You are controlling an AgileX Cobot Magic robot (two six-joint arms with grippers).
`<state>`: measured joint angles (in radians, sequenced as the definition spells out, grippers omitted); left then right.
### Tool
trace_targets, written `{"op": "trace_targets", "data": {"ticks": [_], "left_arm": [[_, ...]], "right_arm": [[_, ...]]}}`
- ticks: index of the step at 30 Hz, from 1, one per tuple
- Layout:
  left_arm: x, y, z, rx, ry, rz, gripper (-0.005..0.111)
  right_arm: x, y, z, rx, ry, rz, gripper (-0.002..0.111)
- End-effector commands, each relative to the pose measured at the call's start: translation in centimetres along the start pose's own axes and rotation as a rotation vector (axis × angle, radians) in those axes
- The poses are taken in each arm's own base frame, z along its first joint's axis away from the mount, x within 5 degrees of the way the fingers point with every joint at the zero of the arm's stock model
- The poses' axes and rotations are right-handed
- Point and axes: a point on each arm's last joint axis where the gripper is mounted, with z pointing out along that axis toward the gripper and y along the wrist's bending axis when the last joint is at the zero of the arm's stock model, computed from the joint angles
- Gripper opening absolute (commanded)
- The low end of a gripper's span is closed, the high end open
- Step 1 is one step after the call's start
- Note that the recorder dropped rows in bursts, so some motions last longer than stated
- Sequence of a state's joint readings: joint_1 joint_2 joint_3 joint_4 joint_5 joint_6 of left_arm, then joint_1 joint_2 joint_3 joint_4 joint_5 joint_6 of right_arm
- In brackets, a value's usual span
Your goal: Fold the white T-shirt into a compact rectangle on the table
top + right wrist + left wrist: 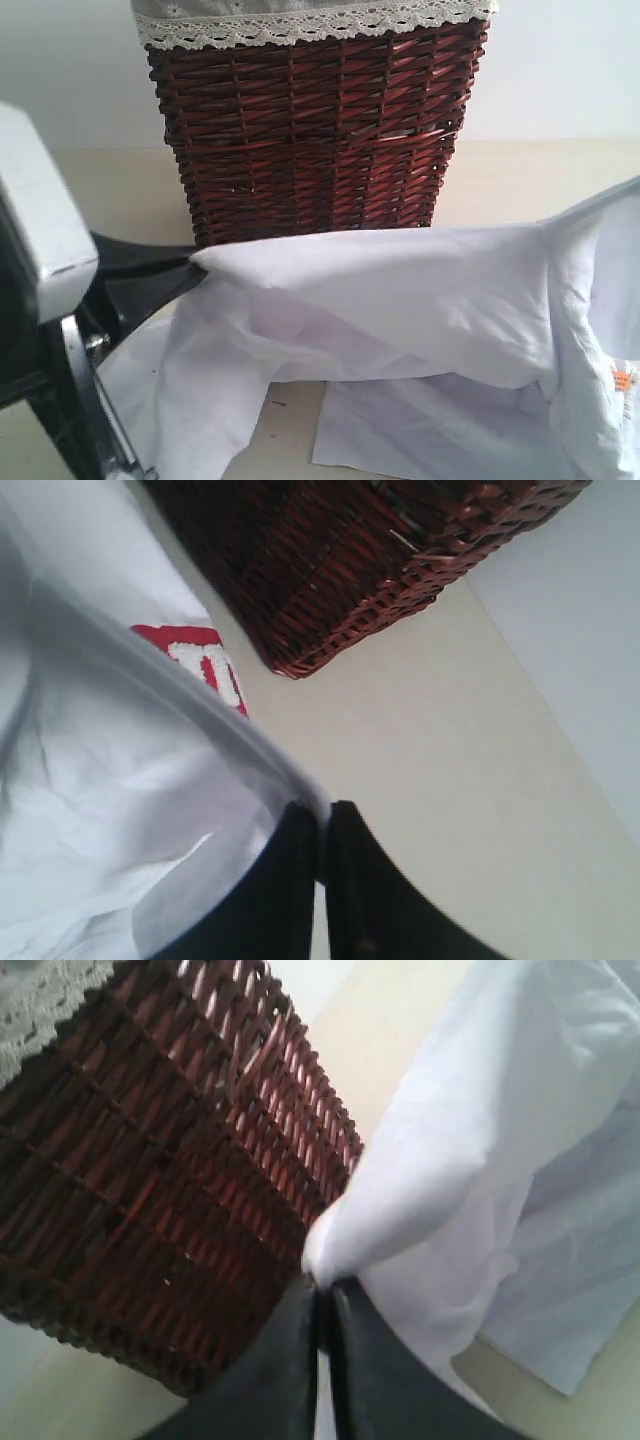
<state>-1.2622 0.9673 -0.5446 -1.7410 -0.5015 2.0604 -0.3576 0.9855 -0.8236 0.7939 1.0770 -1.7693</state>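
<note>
Before the basket (310,130), the white T-shirt (400,290) hangs between both jaws, each apparently pinching its edge.

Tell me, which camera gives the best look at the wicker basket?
The exterior view: the wicker basket stands nearly whole, lace-trimmed liner at its rim, behind the lifted white T-shirt. The left wrist view shows one woven side with a bit of lace; the right wrist view, just a lower corner.

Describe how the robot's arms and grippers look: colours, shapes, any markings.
The left gripper and right gripper each have smooth matte black jaws, broad and tapering to narrow tips. The left arm carries a pale grey boxy housing over dark metal framing. No cables or markings show.
</note>
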Motion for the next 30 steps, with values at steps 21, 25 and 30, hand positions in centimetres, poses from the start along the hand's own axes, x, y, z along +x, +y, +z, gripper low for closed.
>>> {"op": "trace_targets", "data": {"ticks": [21, 25, 30], "left_arm": [[6.4, -1.7, -1.0, 0.044, 0.118, -0.375, 0.047], [6.4, -1.5, -1.0, 0.010, 0.125, -0.547, 0.082], [5.4, -3.9, -1.2, 0.280, 0.119, -0.759, 0.063]], "right_arm": [[-0.2, -0.2, -0.4, 0.026, 0.006, -0.009, 0.000], [-0.2, -0.2, -0.4, 0.026, 0.006, -0.009, 0.000], [-0.2, -0.2, -0.4, 0.026, 0.006, -0.009, 0.000]]}}
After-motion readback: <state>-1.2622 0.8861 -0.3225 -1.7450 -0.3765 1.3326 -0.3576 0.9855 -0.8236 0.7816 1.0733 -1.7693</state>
